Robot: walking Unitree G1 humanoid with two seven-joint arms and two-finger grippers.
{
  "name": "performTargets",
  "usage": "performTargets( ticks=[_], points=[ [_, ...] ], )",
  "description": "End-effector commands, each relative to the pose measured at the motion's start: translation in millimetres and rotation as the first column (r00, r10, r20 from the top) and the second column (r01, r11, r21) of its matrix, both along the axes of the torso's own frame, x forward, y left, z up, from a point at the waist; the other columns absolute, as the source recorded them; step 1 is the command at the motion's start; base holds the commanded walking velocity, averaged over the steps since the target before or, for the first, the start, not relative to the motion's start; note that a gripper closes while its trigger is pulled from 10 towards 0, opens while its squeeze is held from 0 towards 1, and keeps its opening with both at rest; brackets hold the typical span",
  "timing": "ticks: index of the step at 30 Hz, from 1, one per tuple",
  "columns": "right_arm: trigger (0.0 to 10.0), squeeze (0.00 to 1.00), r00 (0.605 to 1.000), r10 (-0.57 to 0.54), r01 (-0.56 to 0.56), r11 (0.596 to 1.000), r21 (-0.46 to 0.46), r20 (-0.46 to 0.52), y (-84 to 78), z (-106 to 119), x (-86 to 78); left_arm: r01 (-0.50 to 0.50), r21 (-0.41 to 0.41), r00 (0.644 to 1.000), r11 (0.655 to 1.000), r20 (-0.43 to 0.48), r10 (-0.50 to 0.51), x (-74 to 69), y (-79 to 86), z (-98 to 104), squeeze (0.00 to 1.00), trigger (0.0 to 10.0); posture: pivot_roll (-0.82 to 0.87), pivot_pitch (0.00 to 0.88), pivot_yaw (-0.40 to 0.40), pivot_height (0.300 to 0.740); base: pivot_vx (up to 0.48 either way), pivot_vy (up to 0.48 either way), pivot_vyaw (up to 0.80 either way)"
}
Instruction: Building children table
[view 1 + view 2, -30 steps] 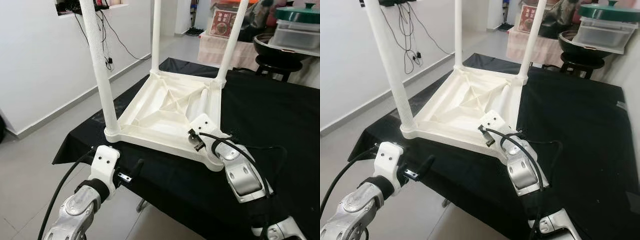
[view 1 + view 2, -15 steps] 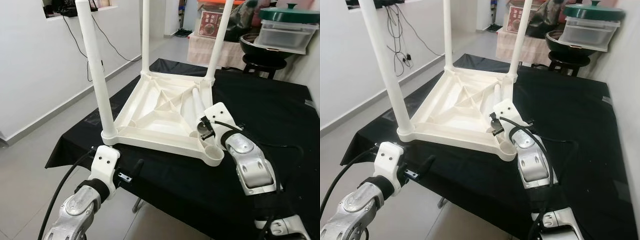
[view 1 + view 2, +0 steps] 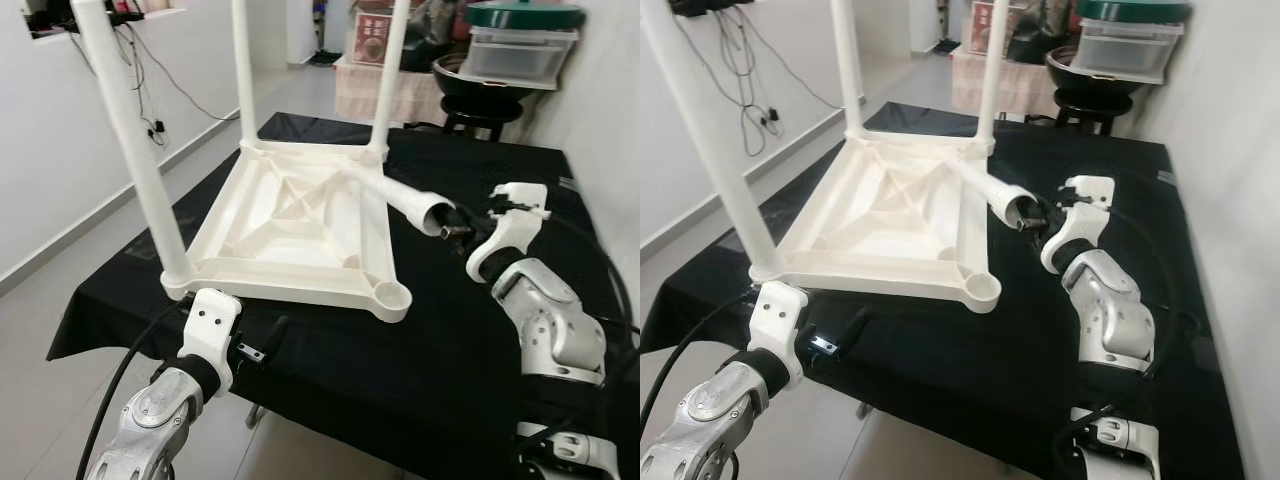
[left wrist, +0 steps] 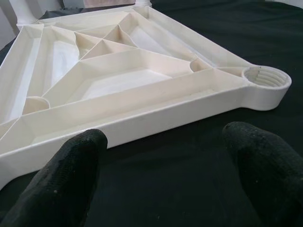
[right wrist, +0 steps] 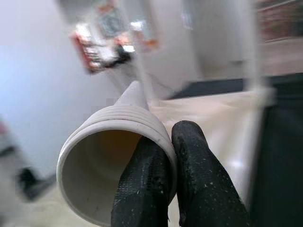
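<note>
A white children's tabletop (image 3: 290, 225) lies upside down on the black-covered table (image 3: 420, 370), with three white legs (image 3: 130, 140) standing upright in its corners. The near right corner socket (image 3: 392, 296) holds nothing. My right gripper (image 3: 456, 230) is shut on the threaded open end of the fourth leg (image 3: 395, 195), held tilted above the tabletop's right edge. In the right wrist view both fingers (image 5: 142, 184) pinch the rim of the leg (image 5: 109, 142). My left gripper (image 4: 165, 156) is open, low at the table's front edge, facing the tabletop's near side (image 4: 142, 118).
A black stool with stacked plastic containers and a green lid (image 3: 520, 40) stands behind the table on the right. A low covered bench with a red box (image 3: 372, 25) is at the back. Bare floor (image 3: 60, 260) and a white wall with cables lie to the left.
My right gripper has lifted the loose leg out of the upturned tabletop and carried it to the right. The camera has also shifted. The left gripper stays put.
</note>
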State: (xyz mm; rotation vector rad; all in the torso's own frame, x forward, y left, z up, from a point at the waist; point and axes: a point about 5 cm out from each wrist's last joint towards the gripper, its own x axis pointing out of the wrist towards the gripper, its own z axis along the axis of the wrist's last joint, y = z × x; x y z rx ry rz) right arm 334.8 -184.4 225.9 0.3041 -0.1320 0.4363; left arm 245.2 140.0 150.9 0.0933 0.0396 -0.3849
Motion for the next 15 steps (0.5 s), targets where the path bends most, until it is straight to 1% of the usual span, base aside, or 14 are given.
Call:
performTargets(
  ticks=[1,2,4,5,6,7,9,15],
  points=[
    [10.0,0.00,0.997,0.065,-0.068,0.995,0.076,0.039,4.2,8.5,-2.1,0.004,0.000,1.000,1.000,-0.014,-0.004,0.0,0.9,-2.5,0.00,10.0,-0.02,0.025,-0.026,0.740,0.000,0.000,-0.80],
    [10.0,0.00,0.996,0.078,-0.082,0.991,0.103,0.046,4.3,9.8,-2.6,0.005,0.000,1.000,1.000,-0.014,-0.005,0.1,0.8,-2.2,0.00,10.0,-0.02,0.025,-0.026,0.740,0.000,0.000,-0.80],
    [10.0,0.00,0.996,0.078,-0.082,0.991,0.103,0.046,4.3,9.8,-2.6,0.005,0.000,1.000,1.000,-0.014,-0.005,0.1,0.8,-2.2,0.00,10.0,-0.02,0.025,-0.026,0.740,0.000,0.000,-0.80],
    [10.0,0.00,0.994,0.085,-0.093,0.986,0.141,0.062,2.3,12.5,-3.1,0.005,-0.001,1.000,1.000,-0.013,-0.005,0.3,0.7,-2.0,0.00,10.0,-0.02,0.026,-0.026,0.740,0.000,0.000,-0.80],
    [10.0,0.00,0.994,0.085,-0.093,0.986,0.141,0.062,2.3,12.5,-3.1,0.005,-0.001,1.000,1.000,-0.013,-0.005,0.3,0.7,-2.0,0.00,10.0,-0.02,0.026,-0.026,0.740,0.000,0.000,-0.80],
    [10.0,0.00,0.993,0.093,-0.106,0.979,0.175,0.078,0.5,14.3,-4.0,0.006,-0.002,1.000,1.000,-0.013,-0.006,0.4,0.6,-1.8,0.00,10.0,-0.02,0.025,-0.027,0.740,0.000,0.000,-0.80],
    [10.0,0.00,0.990,0.105,-0.123,0.970,0.211,0.093,-1.1,14.3,-6.2,0.006,-0.006,1.000,1.000,-0.011,-0.006,0.8,0.2,-1.2,0.00,10.0,-0.03,0.027,-0.028,0.740,0.000,0.000,-0.80],
    [10.0,0.00,0.990,0.111,-0.128,0.967,0.218,0.090,-0.5,12.0,-7.4,0.007,-0.009,1.000,1.000,-0.009,-0.007,1.0,-0.2,-0.6,0.00,10.0,-0.03,0.028,-0.027,0.740,0.000,0.000,-0.80]
  ],
)
